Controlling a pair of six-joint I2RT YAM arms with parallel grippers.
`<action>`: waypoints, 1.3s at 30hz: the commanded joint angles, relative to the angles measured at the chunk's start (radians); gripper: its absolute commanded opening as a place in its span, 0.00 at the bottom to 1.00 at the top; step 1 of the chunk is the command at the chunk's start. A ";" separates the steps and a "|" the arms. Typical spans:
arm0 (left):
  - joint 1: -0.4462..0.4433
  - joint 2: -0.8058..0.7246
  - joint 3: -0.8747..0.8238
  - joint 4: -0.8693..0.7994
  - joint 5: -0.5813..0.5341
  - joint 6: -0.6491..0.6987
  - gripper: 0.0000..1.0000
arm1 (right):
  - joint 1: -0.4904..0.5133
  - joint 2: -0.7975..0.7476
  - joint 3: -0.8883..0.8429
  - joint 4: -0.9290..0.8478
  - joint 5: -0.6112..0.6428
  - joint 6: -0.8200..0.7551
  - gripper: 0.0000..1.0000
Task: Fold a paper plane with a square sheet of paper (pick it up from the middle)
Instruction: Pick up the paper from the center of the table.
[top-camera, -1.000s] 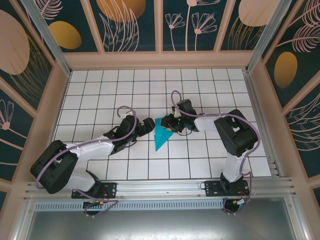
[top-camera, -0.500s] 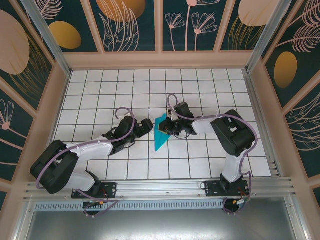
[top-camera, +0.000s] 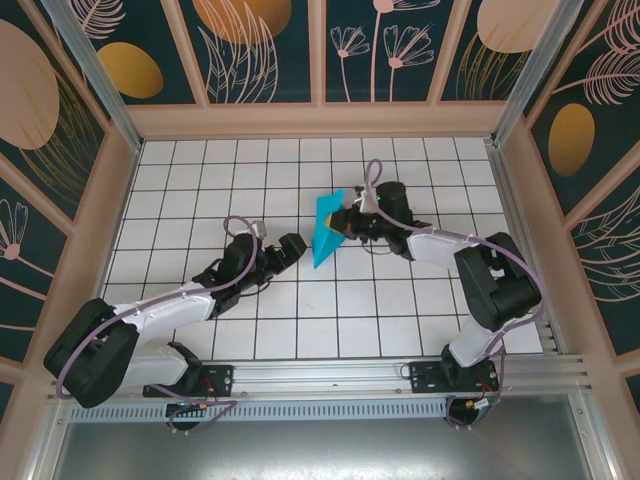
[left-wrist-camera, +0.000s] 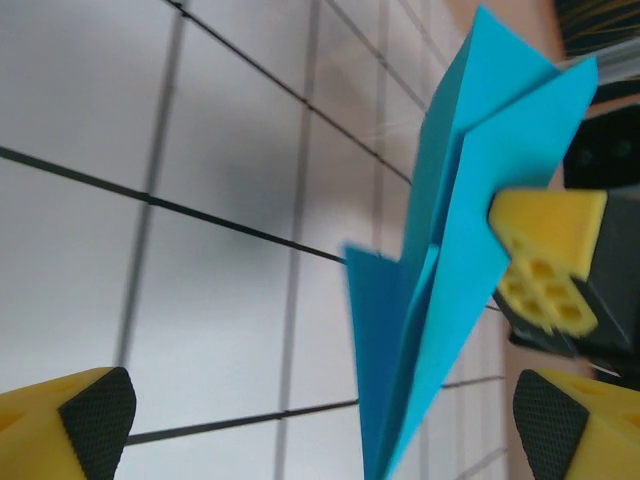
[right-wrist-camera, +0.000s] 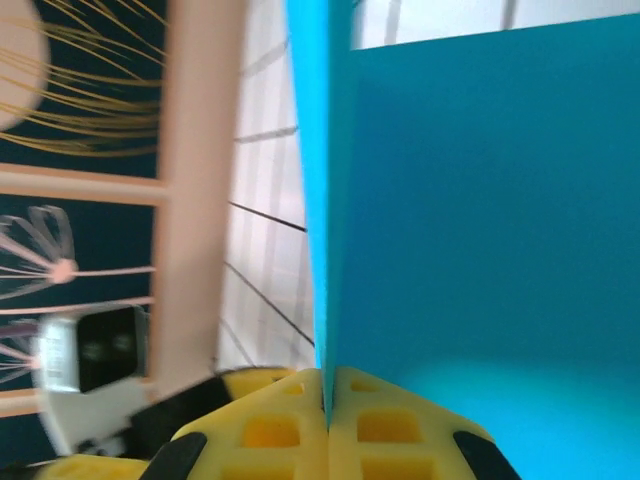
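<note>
firmly pinched paper plane (top-camera: 324, 238), right hand (top-camera: 344, 223)

No writing, label, brand name, number or sign can be read anywhere in these views.

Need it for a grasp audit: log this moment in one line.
right gripper: shut on paper plane | left gripper: open, not touching it

Lower tip of paper plane (left-wrist-camera: 440, 300) beyond left wrist view's bottom edge.
</note>
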 joint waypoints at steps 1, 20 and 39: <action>0.008 -0.022 -0.011 0.157 0.128 -0.079 0.98 | -0.034 -0.027 0.002 0.158 -0.167 0.109 0.01; 0.011 0.204 0.044 0.667 0.287 -0.266 0.78 | -0.011 -0.006 0.016 0.325 -0.289 0.374 0.02; 0.020 0.125 0.105 0.339 0.235 -0.085 0.04 | -0.032 -0.040 0.062 -0.020 -0.239 0.141 0.29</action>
